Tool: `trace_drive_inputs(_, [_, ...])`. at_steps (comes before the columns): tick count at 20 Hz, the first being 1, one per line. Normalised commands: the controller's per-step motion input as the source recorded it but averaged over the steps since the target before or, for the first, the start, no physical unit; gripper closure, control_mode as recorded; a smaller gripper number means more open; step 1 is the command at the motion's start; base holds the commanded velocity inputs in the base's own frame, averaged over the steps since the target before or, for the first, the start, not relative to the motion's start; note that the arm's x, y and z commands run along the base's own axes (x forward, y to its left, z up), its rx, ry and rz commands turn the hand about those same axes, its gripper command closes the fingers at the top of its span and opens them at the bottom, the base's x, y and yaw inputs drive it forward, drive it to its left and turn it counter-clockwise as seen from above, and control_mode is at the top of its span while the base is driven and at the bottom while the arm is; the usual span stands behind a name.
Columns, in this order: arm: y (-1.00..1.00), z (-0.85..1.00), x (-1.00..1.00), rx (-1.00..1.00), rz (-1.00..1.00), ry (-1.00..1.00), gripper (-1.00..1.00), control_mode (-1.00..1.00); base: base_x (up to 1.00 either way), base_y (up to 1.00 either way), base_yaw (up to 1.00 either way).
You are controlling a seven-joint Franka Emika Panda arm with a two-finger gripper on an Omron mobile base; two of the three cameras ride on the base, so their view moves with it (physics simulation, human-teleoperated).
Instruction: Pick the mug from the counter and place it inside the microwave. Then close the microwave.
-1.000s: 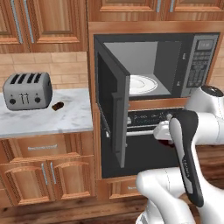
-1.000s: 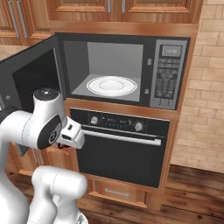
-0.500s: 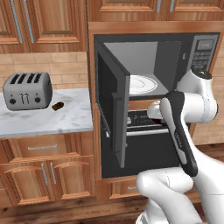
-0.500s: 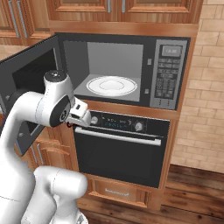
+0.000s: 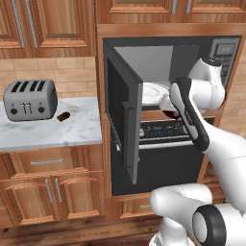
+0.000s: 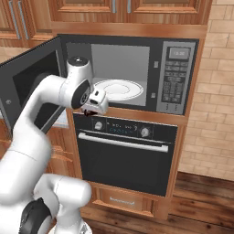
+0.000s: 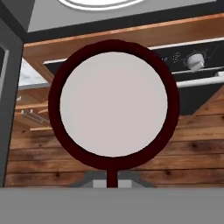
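Jaws (image 6: 91, 111) clamped on the mug (image 7: 113, 105); we read them as fully closed on it, since the hand view looks straight down into its pale inside with the dark red rim ringing it. From the left base view the mug (image 5: 169, 106) hangs in the air just in front of the microwave (image 5: 173, 72) opening, at about the height of its lower lip and close to the white plate (image 5: 154, 93) inside. It touches neither plate nor cavity floor, as far as we can tell.

Step in hand, by our judgement: the carry is nearly over and the placing begins. Next move calls for pushing the mug forward through the opening, clearing the lower edge and the open door (image 5: 122, 129), then lowering it upright onto the plate before letting go. Door closing comes afterwards.

Against the earlier frames: the arm has lifted and swung in. One second ago the hand sat low, in front of the black oven (image 6: 123, 155); half a second ago it was at the level of the oven knobs; now it is up at the microwave mouth.

On the marble surface (image 5: 48, 132), toaster (image 5: 30, 99) near the back edge and brown lump (image 5: 63, 116) beside it are unchanged.
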Motion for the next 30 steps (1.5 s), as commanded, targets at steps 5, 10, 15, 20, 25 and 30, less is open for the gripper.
trace_drive_inputs(5, [-0.04,0.00,0.80,0.00,0.01,0.00,1.00,-1.00,0.00,0.00,0.00])
trace_drive_inputs(10, [0.00,0.00,0.61,-0.02,0.05,0.00,1.00,-1.00,0.00,0.00,0.00])
trace_drive_inputs(15, [0.00,0.00,0.50,-0.02,0.07,0.00,1.00,-1.00,0.00,0.00,0.00])
trace_drive_inputs(20, [0.00,-0.10,0.33,-0.03,0.05,0.00,1.00,-1.00,0.00,0.00,0.00])
trace_drive_inputs(25, [0.00,-0.14,0.36,-0.05,0.02,0.00,1.00,-1.00,0.00,0.00,0.00])
trace_drive_inputs(30, [0.00,-0.05,0.47,-0.08,0.00,0.01,1.00,-1.00,0.00,0.00,0.00])
